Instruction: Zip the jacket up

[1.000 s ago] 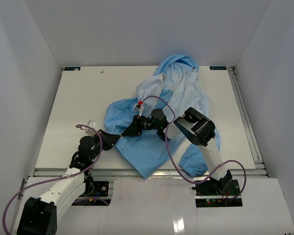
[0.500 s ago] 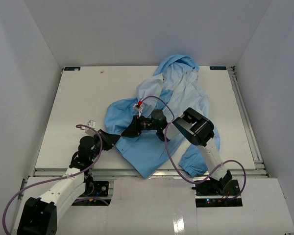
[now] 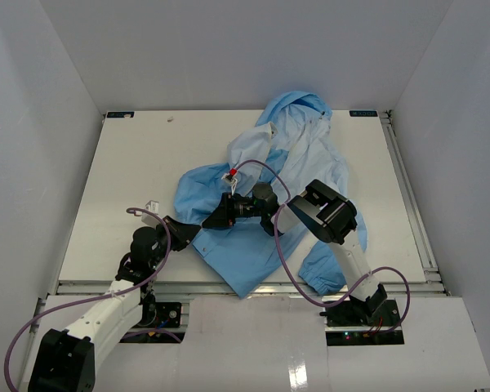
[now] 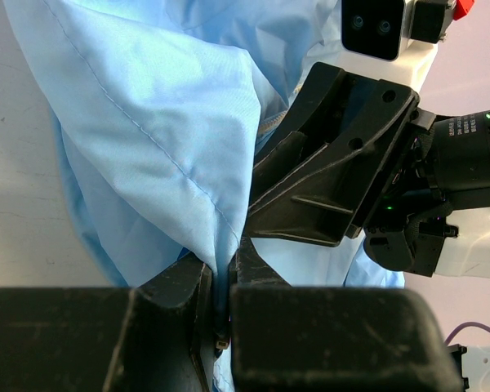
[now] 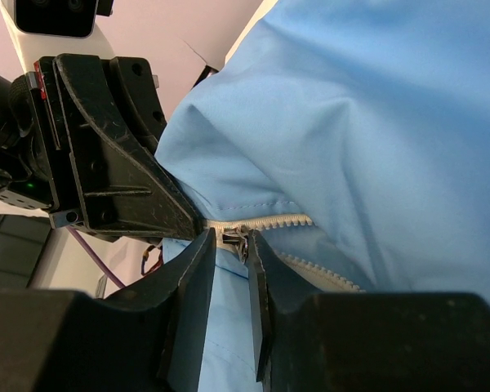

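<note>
The light blue jacket (image 3: 310, 163) lies crumpled on the white table (image 3: 131, 163), hood toward the back. My left gripper (image 3: 194, 234) is at its near left hem. In the left wrist view that gripper (image 4: 220, 282) is shut on a fold of jacket fabric (image 4: 147, 139). My right gripper (image 3: 211, 219) reaches left and meets it tip to tip. In the right wrist view my right gripper (image 5: 230, 237) has its jaws narrowed round the small metal zipper slider (image 5: 238, 237), at the end of the pale zipper teeth (image 5: 286, 220).
A small clear object (image 3: 153, 204) lies on the table left of the jacket. Purple cables (image 3: 278, 245) loop over both arms. White walls close in the table on three sides, and a metal rail (image 3: 408, 188) runs along its right edge.
The right gripper's jaws have drawn closer together round the zipper slider. Neither arm nor the jacket has visibly shifted.
</note>
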Tool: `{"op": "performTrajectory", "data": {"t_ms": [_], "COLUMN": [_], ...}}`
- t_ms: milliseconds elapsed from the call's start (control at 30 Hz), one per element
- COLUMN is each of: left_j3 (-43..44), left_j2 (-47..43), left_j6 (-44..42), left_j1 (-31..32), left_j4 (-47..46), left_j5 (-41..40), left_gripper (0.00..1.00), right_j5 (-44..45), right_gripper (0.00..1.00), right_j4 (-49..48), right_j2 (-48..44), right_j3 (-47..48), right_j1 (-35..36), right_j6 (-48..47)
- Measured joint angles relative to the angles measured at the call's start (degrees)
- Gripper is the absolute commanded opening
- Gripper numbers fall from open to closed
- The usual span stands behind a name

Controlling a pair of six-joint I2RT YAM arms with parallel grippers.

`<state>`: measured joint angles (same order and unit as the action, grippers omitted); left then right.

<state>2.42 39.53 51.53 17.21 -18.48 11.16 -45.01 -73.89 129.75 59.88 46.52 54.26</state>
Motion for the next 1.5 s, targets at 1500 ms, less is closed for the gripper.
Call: {"op": "performTrajectory", "data": {"t_ms": [1500], "left_j3": [-0.04], "left_j2": [-6.84], "left_j6": [-0.12], "left_j1": [0.04], "left_j4": [5.29], "left_j5": [0.79], "left_gripper": [0.00], "right_j5": [8.50], "right_gripper": [0.08], "right_j4": [6.23], "right_j2": [-5.58], "right_j3": [-6.56], "right_j1": [-5.94], "right_j6": [-10.29]}}
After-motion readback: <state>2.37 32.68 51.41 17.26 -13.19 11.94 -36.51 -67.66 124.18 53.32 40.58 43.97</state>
